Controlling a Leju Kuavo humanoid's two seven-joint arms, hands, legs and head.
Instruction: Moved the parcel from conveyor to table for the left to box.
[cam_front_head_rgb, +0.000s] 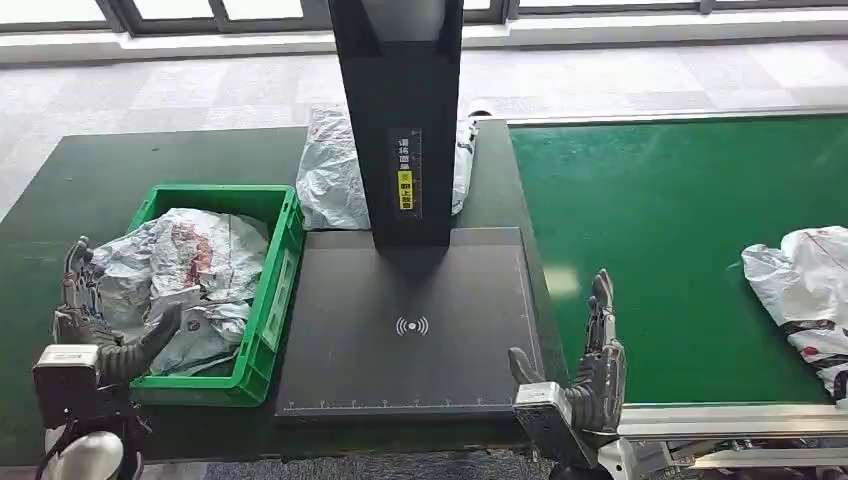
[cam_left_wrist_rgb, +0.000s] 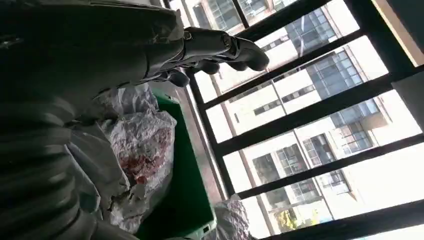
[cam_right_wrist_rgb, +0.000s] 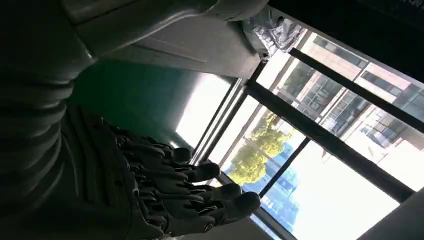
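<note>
A white and grey parcel (cam_front_head_rgb: 805, 290) lies at the right edge of the green conveyor (cam_front_head_rgb: 660, 230). The green crate (cam_front_head_rgb: 285, 265) on the dark table at the left holds several crumpled parcels (cam_front_head_rgb: 190, 270). My left hand (cam_front_head_rgb: 100, 320) hovers at the crate's near left corner, fingers apart and holding nothing. My right hand (cam_front_head_rgb: 595, 365) stands at the conveyor's near left corner with fingers straight and nothing in it. The left wrist view has my left hand (cam_left_wrist_rgb: 210, 47) above the crate (cam_left_wrist_rgb: 187, 190) and its parcels (cam_left_wrist_rgb: 145, 150). In the right wrist view my right hand (cam_right_wrist_rgb: 170, 195) is spread beside the conveyor (cam_right_wrist_rgb: 135, 100).
A black scanner pad (cam_front_head_rgb: 410, 325) lies between crate and conveyor, with a tall black post (cam_front_head_rgb: 400, 120) at its back. Another grey parcel (cam_front_head_rgb: 330, 170) lies on the table behind the post. A silver rail (cam_front_head_rgb: 720, 420) edges the conveyor's front.
</note>
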